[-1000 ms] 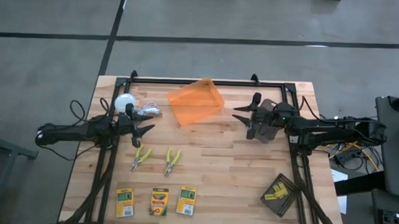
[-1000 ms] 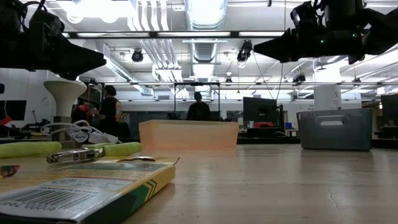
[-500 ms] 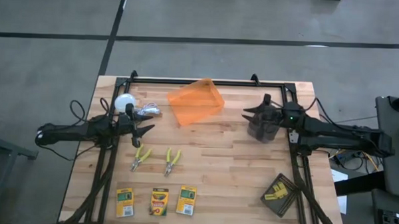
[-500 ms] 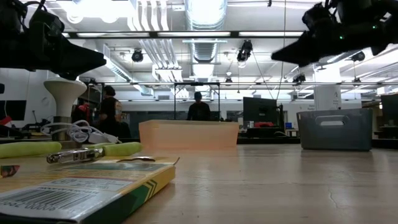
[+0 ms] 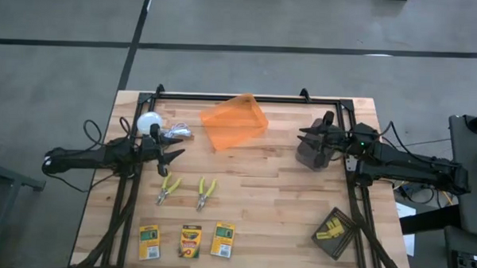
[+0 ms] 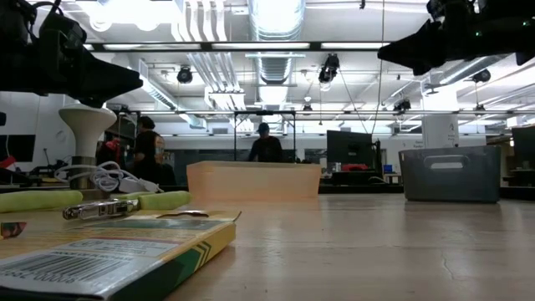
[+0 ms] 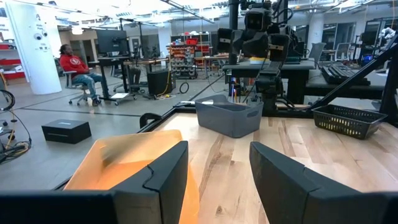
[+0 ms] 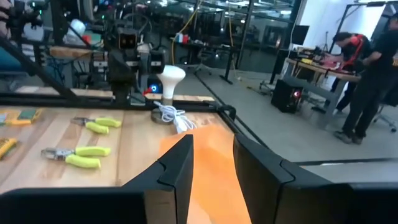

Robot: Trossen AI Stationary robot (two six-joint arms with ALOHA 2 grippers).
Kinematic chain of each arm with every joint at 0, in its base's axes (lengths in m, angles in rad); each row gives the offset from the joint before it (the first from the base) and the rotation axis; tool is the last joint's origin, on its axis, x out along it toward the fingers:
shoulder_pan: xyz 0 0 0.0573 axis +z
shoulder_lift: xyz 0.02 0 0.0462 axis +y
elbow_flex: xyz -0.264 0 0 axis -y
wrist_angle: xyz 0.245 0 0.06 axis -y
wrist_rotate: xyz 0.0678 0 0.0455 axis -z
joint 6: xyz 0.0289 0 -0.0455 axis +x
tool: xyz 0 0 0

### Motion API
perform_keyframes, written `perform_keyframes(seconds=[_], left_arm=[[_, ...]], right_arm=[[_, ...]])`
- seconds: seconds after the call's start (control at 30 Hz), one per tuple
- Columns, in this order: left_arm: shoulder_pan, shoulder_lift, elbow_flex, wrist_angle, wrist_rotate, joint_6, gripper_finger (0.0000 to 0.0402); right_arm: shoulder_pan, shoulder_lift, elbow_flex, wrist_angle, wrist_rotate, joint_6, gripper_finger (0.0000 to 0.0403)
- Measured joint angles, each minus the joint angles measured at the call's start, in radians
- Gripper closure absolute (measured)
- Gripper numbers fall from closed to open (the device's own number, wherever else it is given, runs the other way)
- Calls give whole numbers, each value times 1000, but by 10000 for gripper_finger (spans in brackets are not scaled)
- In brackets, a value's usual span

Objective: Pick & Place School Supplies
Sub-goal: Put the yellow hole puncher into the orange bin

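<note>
Three crayon boxes (image 5: pixel 188 242), two pliers (image 5: pixel 186 191), one orange bin (image 5: pixel 234 122).

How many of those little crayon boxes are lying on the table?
3, in a row along the table's near edge: the left crayon box, the middle crayon box and the right crayon box, just below the two pliers. None looks hidden.

You look across a workshop under bright ceiling lights (image 6: pixel 276 12) and exposed ducts (image 6: pixel 203 38), grey concrete floor (image 5: pixel 250 19) around the wooden counter (image 5: pixel 276 195), people (image 6: pixel 266 146) at distant benches.
</note>
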Motion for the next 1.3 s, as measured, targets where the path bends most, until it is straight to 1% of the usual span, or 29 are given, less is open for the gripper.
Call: perform_keyframes(seconds=[0.2,0.57,0.87,1.13,1.3], left_arm=[[0,0,0,0,0,0,223],[0,0,0,0,0,0,223],[0,0,0,0,0,0,223],[0,-1,0,0,0,0,223],[0,1,0,0,5,-60,223]], right_arm=[[0,6,-7,-2,0,30,303],[0,6,-8,-2,0,33,296],[0,7,-8,-2,-1,33,307],[0,7,-8,-1,-1,33,301],[-1,7,-8,-1,-1,33,302]])
